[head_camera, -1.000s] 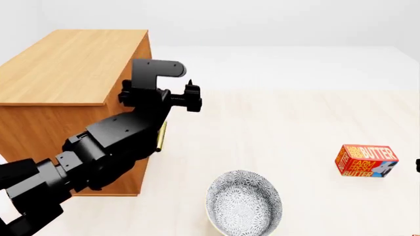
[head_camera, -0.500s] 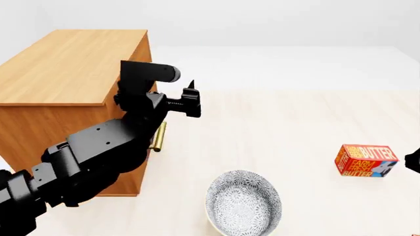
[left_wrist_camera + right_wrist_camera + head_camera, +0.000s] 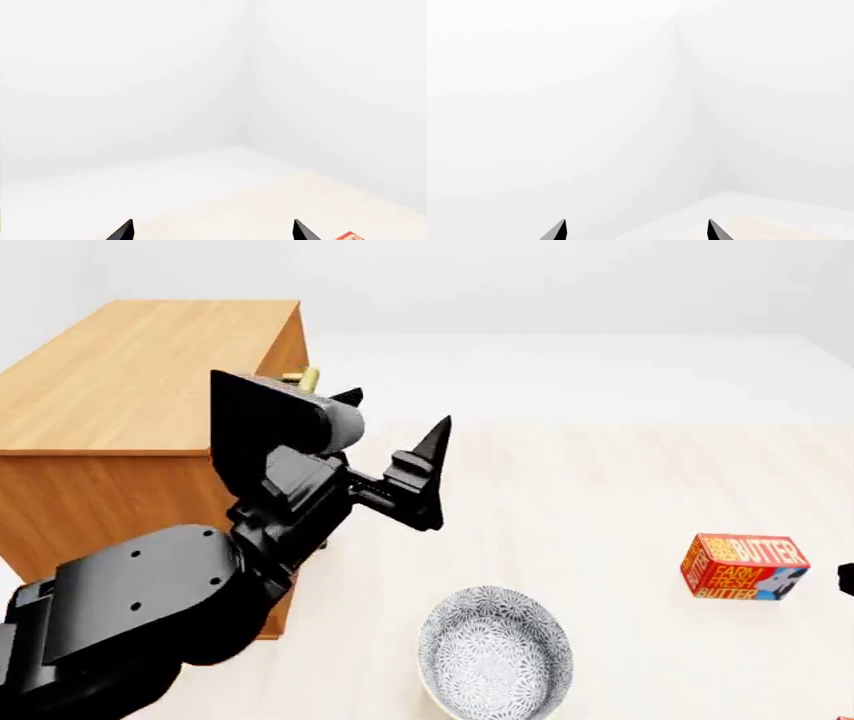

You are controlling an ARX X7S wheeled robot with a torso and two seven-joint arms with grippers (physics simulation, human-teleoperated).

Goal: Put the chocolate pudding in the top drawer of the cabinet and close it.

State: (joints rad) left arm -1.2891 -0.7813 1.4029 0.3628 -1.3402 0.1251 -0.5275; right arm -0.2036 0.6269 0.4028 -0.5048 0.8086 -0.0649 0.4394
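The wooden cabinet (image 3: 147, 370) stands at the left in the head view. Its drawer front faces right and is seen edge-on. A bit of the top drawer's brass handle (image 3: 310, 378) shows above my left arm, which hides the rest of the front. My left gripper (image 3: 396, 412) is open and empty, raised in front of the cabinet's front and pointing right. In the left wrist view its fingertips (image 3: 123, 231) stand wide apart over the table. My right gripper (image 3: 636, 232) is open and empty, facing white walls. The chocolate pudding is out of view.
A patterned bowl (image 3: 497, 650) sits at the front middle of the table. A red-orange butter box (image 3: 745, 567) lies at the right. A corner of a red and white box (image 3: 348, 236) shows at the edge of the left wrist view.
My left arm has swung up and towards the camera. Its gripper has come closer to the camera and moved right, away from the cabinet front. The lower brass handle is now hidden and the upper one shows.
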